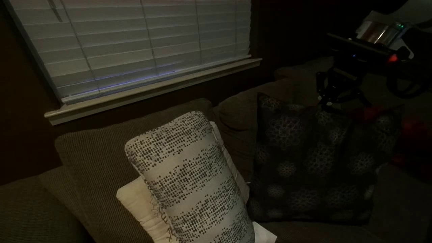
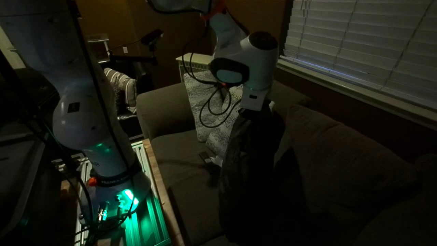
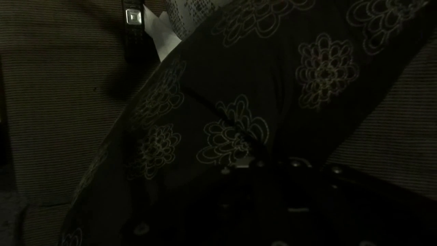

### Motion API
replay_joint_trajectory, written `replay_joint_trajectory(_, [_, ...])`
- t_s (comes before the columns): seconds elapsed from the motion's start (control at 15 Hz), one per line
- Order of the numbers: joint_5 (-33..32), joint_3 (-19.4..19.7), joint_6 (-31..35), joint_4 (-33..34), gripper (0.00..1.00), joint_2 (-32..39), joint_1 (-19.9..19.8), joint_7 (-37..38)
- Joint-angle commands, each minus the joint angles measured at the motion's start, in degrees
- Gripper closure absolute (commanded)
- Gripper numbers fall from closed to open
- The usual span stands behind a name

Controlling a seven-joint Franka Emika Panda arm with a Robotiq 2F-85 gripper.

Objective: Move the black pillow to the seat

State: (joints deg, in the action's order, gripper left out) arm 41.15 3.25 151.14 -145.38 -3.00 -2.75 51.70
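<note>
Beside the grey-dotted knit pillow (image 1: 195,175), the squarish black pillow (image 1: 310,165), patterned with pale petalled flowers, is upright, its cloth creased where the tool (image 3: 275,163) clamps it.

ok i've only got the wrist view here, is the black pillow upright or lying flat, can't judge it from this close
Observer: Upright, in both exterior views. The black pillow is on end, though it's too dark to tell whether its bottom edge touches the seat.
Operator: and what's past the speckled pillow at the top of my picture
Observer: An armrest, at that end of the seat, shows in an exterior view.
Operator: right, and what's at the very back
Observer: A windowsill runs along behind the back cushions, in both exterior views.
</note>
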Motion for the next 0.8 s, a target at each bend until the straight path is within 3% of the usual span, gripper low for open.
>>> replay_joint_trajectory(0.0, [5.73,-0.73,2.79,-4.20,0.99,-6.13,0.40,2.34])
replay_joint_trajectory(0.4, [12.87,0.45,2.18,-6.95,0.99,-7.80,-0.61,1.04])
replay_joint_trajectory(0.73, [13.40,2.83,0.94,-7.45,0.99,-7.21,-3.50,1.94])
